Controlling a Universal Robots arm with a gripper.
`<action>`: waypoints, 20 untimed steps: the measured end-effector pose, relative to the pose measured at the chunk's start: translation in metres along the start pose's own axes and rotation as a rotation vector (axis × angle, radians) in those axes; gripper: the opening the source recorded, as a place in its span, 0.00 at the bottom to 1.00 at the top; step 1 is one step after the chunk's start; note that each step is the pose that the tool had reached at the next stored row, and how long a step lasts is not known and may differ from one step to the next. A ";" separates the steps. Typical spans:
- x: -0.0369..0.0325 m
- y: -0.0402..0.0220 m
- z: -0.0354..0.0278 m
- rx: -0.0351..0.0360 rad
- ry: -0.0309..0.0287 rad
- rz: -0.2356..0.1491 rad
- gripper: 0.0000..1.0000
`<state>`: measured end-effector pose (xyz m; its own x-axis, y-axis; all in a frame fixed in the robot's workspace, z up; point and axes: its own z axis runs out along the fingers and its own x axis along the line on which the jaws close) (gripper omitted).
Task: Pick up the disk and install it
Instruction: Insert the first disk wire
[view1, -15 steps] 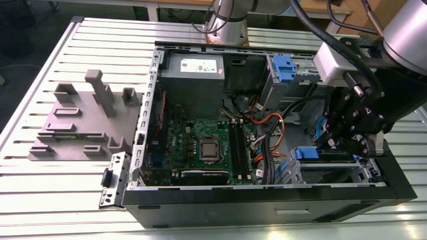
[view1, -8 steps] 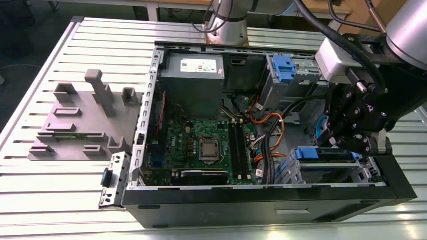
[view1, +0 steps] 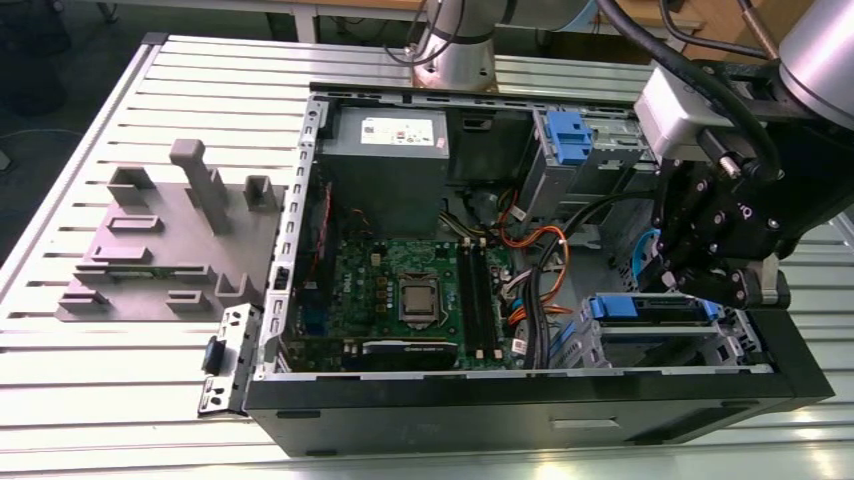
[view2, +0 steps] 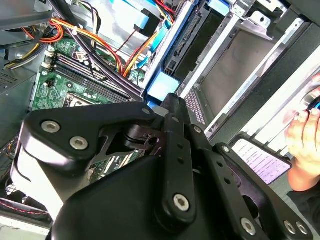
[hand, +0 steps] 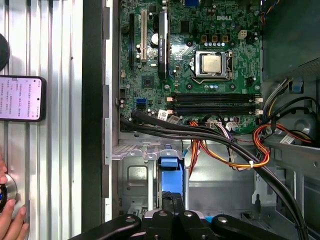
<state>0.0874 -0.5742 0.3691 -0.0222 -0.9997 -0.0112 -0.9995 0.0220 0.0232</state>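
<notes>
- A silver ribbed metal table (view1: 107, 385) is seen under everything, and a dark floor (view1: 34, 180) is seen past its edge.
- A big black open computer box (view1: 534, 405) is laid on the table, with a green circuit board (view1: 400, 285) inside it.
- A grey plastic block with slots (view1: 147, 250) is set on the table, on the exterior view's left of the box.
- The flat silver disk with a blue plastic frame (view1: 643, 308) is found in a metal bay at the box's corner, on the exterior view's right.
- The black claw (hand: 172, 196) is held at the disk's blue edge, and its two fingers (hand: 179, 207) are pressed together.
- A black phone (hand: 20, 98) is laid on the table beside the box, and a person's hand (hand: 9, 222) is seen near it.
</notes>
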 end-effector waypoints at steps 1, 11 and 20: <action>0.0000 0.0000 0.0000 0.0000 0.0000 0.000 0.11; -0.0002 -0.0062 -0.0002 0.0000 0.0001 0.000 0.11; -0.0002 -0.0067 -0.0023 0.0000 0.0003 0.000 0.11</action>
<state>0.0941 -0.5742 0.3712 -0.0222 -0.9997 -0.0109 -0.9995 0.0220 0.0231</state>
